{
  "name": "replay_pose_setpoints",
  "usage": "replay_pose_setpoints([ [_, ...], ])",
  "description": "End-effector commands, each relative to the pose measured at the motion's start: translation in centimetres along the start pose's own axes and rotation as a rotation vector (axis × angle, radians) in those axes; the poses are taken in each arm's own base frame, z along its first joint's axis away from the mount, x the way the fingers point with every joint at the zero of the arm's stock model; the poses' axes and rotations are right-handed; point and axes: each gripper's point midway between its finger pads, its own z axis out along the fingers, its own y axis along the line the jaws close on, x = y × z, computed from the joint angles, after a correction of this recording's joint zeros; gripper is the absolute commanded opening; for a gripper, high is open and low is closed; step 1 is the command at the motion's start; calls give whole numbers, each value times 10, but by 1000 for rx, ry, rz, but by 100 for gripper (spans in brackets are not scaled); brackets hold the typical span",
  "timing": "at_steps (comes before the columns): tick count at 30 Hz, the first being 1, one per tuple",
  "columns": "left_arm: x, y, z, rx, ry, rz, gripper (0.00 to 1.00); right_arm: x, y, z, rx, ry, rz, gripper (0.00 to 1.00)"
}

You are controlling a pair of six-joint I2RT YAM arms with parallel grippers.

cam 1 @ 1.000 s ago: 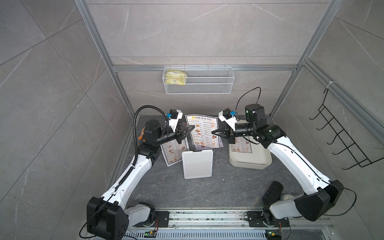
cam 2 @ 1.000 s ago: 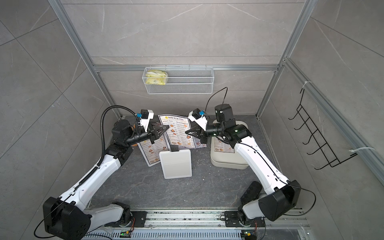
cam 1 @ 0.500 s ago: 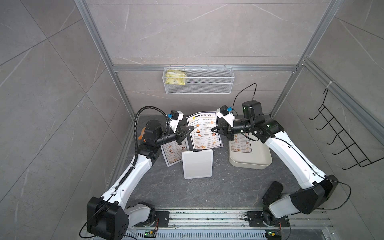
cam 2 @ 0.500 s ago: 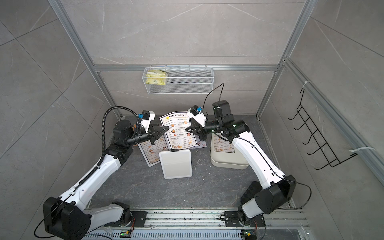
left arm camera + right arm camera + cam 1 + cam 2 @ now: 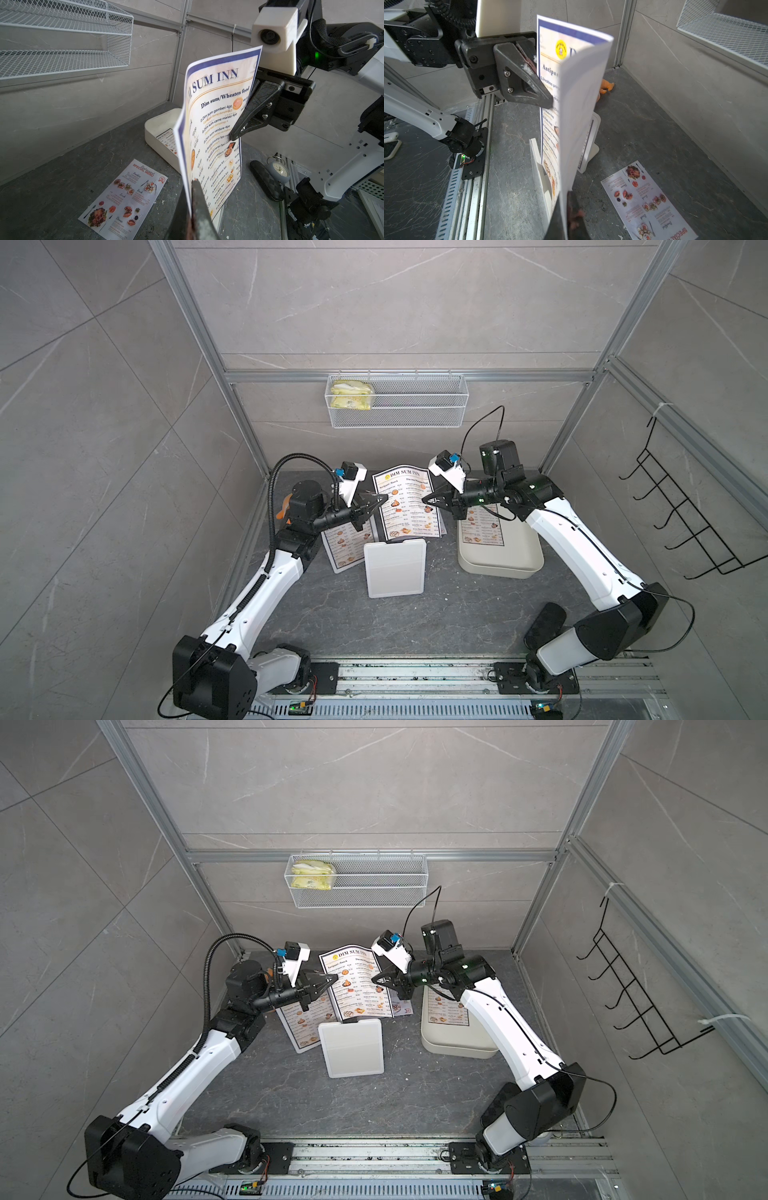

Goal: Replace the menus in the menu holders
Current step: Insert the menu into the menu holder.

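In both top views, the DIM SUM INN menu is held upright, pinched at opposite side edges by the left claw and right claw, for lowering into the menu holder beneath them. In the left wrist view, slight bowing is seen. In the right wrist view, its lower edge is judged partly inside the menu holder.

- The left gripper, its jaws slightly apart a second ago, now pinches the near edge of the DIM SUM INN menu at its tips.
- The right gripper, clamped on the opposite edge, sits at about the same height as before and a touch nearer the left gripper.
- Behind the right gripper, the right arm has drawn its elbow inward.
- The sheet edge in the right gripper moves with it.
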Motion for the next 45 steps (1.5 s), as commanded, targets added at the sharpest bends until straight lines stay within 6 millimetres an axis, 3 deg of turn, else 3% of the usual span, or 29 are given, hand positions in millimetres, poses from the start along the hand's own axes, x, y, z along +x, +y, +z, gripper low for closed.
replay_pose_setpoints([
  [1, -7, -3, -4, 4, -22, 1, 0, -3, 6, -4, -24, 1, -6, 0],
  [27, 6, 6, -4, -41, 6, -17, 0, -1, 6, 4, -76, -1, 31, 0],
  [45, 9, 5, -14, -96, 19, 19, 0, -5, 13, 15, -127, -12, 46, 0],
])
